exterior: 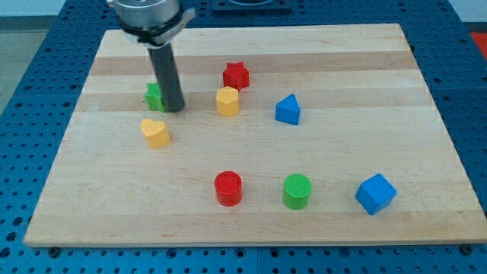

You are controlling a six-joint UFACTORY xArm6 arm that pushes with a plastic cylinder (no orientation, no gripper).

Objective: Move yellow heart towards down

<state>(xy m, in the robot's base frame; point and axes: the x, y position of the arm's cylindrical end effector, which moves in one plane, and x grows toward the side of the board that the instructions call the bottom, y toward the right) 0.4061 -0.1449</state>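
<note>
Yellow heart (155,132) is seen just below and slightly left of my tip (175,109), not touched; the push downward is judged not yet begun, whole travel left. No pincer is fitted, so no spread or pinch state can be told: only a dark smooth rod. Green block (154,96) is partly hidden, touching the rod's left. Yellow hexagon (227,100) and red star (236,74) lie rightward. Blocks look matte plastic, the wooden board (426,91) pale and grained.
</note>
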